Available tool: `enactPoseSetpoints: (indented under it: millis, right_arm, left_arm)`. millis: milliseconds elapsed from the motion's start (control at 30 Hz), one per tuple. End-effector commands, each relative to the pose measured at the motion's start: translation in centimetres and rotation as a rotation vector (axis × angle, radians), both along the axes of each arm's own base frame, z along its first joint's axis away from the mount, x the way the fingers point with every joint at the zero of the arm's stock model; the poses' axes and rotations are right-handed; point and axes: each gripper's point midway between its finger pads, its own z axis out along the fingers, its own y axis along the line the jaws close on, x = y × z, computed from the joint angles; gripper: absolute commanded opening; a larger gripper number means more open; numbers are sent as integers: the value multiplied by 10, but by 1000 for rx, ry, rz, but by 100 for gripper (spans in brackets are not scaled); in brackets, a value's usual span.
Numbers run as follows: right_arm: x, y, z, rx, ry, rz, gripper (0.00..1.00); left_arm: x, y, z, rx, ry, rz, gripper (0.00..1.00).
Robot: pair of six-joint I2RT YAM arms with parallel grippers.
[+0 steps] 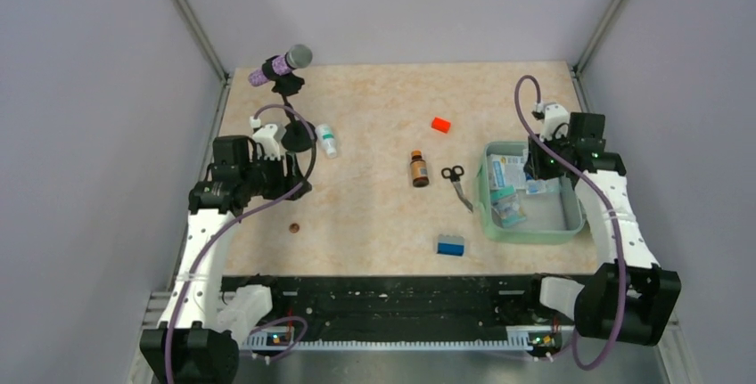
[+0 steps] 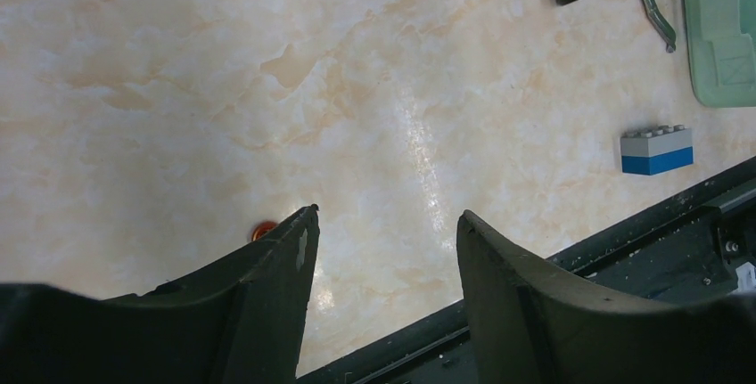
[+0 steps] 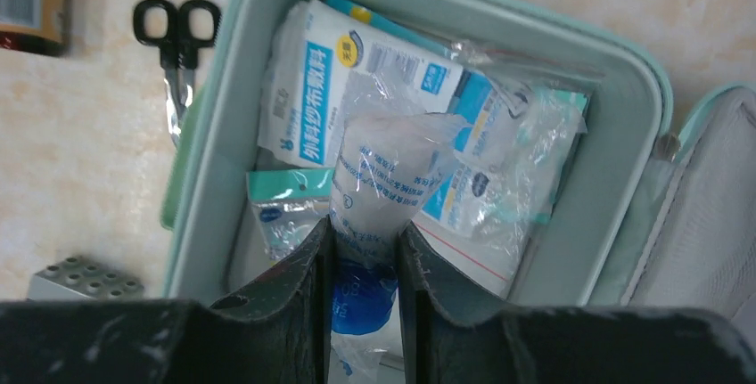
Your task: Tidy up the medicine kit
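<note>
The pale mint-green medicine kit [image 1: 573,220] lies open at the right of the table; in the right wrist view its rim [image 3: 212,126] frames several white and blue packets [image 3: 325,81]. My right gripper [image 3: 365,234] hangs over the kit's far part [image 1: 546,163], shut on a clear plastic packet with blue print [image 3: 385,179]. My left gripper [image 2: 385,216] is open and empty above bare table at the left [image 1: 267,170]. A brown bottle [image 1: 419,169], black-handled scissors [image 1: 456,181] and a small white bottle [image 1: 328,141] lie on the table.
A small orange-red block [image 1: 440,125] and a blue-and-grey block [image 1: 450,245] lie loose. A small red disc [image 1: 291,226] sits near the left arm. A microphone on a stand [image 1: 283,65] is at the back left. The black rail [image 1: 392,290] runs along the near edge.
</note>
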Motion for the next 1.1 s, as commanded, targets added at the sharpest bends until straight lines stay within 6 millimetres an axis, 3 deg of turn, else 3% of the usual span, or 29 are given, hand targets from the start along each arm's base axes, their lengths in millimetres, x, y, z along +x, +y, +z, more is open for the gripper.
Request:
enactPoseSetpoints:
  millis: [0, 233, 767, 933, 1067]
  right_arm:
    - [-20, -23, -14, -75, 30, 38, 23]
    - [-19, -47, -50, -110, 102, 0, 24]
    - [-26, -45, -105, -80, 215, -3, 31]
    - [-29, -49, -115, -96, 239, -11, 36]
    - [-28, -48, -102, -94, 214, -20, 48]
  left_arm:
    - [8, -6, 11, -40, -50, -19, 63]
    - [3, -6, 17, -35, -81, -23, 63]
    - [2, -7, 20, -37, -94, -28, 63]
    - [2, -7, 20, -38, -92, -27, 63]
    - [2, -7, 20, -38, -88, -29, 63]
